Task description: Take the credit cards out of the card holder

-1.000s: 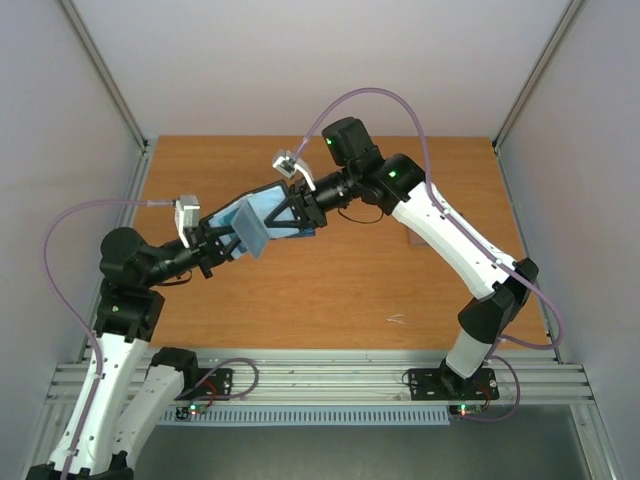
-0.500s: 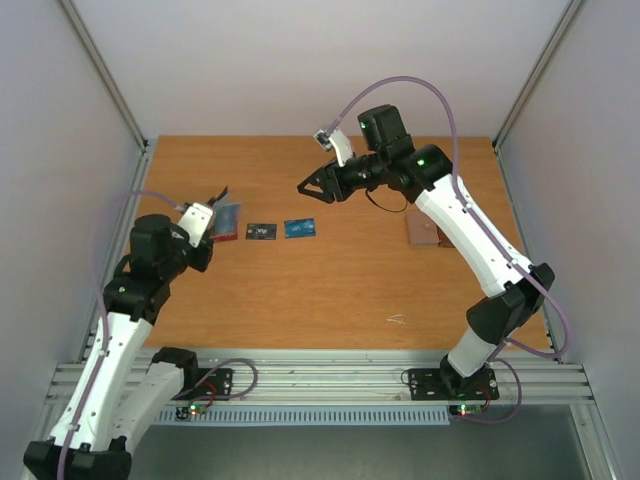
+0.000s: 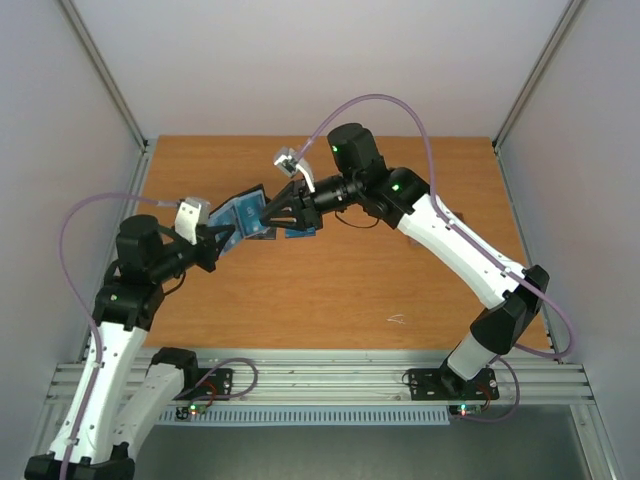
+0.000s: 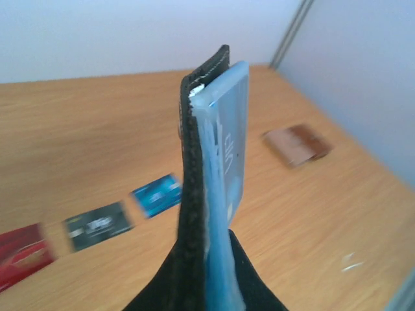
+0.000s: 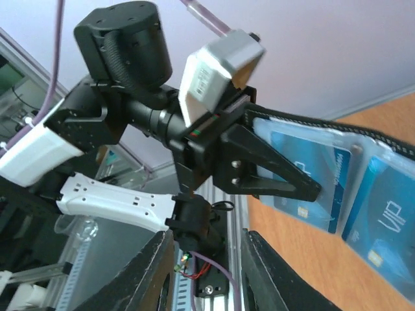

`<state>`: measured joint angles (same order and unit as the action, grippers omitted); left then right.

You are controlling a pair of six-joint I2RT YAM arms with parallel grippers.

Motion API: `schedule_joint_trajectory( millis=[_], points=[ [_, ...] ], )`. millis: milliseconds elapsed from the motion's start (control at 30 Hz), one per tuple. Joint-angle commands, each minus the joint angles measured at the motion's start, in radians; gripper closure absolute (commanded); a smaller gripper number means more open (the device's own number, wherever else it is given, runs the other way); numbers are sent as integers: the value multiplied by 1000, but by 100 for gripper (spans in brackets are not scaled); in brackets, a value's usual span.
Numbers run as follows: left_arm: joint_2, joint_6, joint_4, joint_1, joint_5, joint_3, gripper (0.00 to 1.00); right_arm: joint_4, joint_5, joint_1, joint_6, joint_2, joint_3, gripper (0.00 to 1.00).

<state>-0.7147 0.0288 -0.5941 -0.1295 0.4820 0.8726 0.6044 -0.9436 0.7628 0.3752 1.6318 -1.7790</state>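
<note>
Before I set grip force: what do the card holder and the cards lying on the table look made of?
The card holder: black outside, probably woven fabric or textured leatherette, judging by its grainy, stitched-looking edge. Its pockets look like pale, translucent soft plastic. The cards on the table: thin stiff plastic with printed faces, lying flat. The table shows wood grain and is possibly laminate.

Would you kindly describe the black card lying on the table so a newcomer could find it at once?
In the left wrist view, look at the wooden table left of the card holder held upright. Three cards lie there in a row. The black card is the middle one, between the dark red card and the bright blue card.
</note>
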Motion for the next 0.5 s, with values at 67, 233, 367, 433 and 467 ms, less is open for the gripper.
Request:
schedule_joint_trajectory(
  millis=[67,233,367,433,467],
  points=[
    [41,-620,599,40,366,-118,100,-106,-79,-8,-57,-26,54,73],
    [33,-713,827,42,529,-117,100,-103,-70,-6,-68,-18,62,78],
    [32,-729,892,42,589,-115,100,-105,-91,-5,-55,-16,57,77],
    [32,-733,908,42,606,-113,100,-109,-110,-4,-57,-12,52,78],
    [30,-732,914,42,612,-114,100,-107,-120,-3,-58,-9,47,78]
  ],
)
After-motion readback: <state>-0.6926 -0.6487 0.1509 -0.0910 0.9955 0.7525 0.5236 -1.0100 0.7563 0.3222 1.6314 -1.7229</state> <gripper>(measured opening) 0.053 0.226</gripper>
